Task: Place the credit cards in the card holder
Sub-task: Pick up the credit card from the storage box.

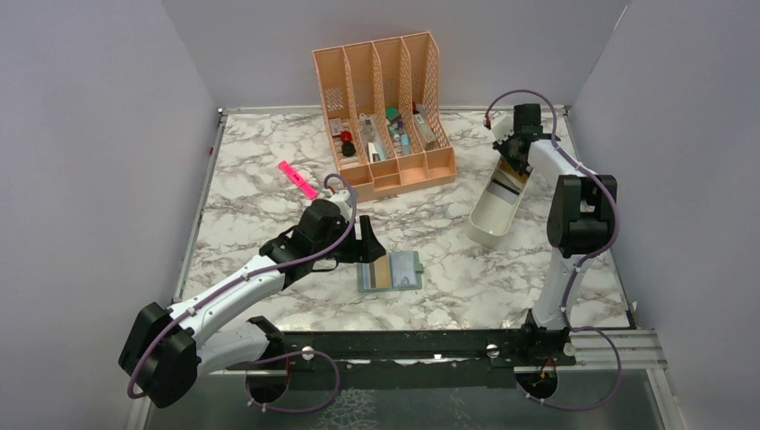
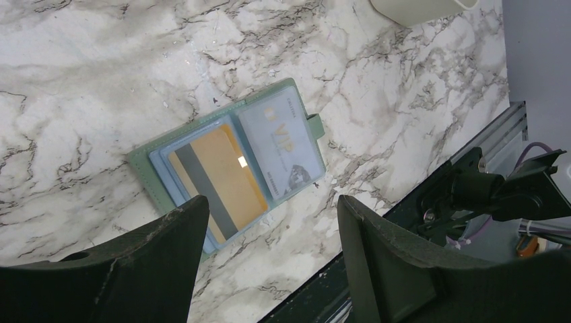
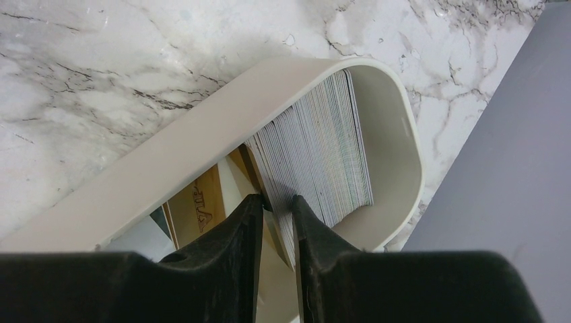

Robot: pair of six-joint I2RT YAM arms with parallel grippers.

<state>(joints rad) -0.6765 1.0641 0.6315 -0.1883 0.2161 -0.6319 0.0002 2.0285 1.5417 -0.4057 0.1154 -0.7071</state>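
Left gripper [image 1: 367, 240]: jaws spread wide with nothing between them, held above the table [image 1: 260, 179] at the left edge of the card holder [image 1: 391, 272]. Right gripper [image 3: 276, 208]: jaws drawn to a narrow slit, lowered into the white tray [image 3: 202, 128], which lies right of the card holder and farther from the arm bases. The slit straddles the edge of the foremost card in a stack; whether the pads actually press on it cannot be told.

Card holder: lies opened flat, its inner pockets facing up and its snap tab [image 2: 314, 126] pointing away from the spine. One pocket holds a gold card [image 2: 215, 182] with a dark stripe; the other, a clear sleeve, shows a pale card [image 2: 283, 145] marked "VIP".

White tray: the credit cards [image 3: 323, 148] stand on edge in a dense stack against one rounded end. A tan card [image 3: 198, 202] with lettering leans loose beside the stack.

Peach organizer [image 1: 385, 116]: stands beyond the card holder, its slots holding assorted small items too small to identify. A pink highlighter [image 1: 297, 179] lies on the table beyond and left of the card holder.
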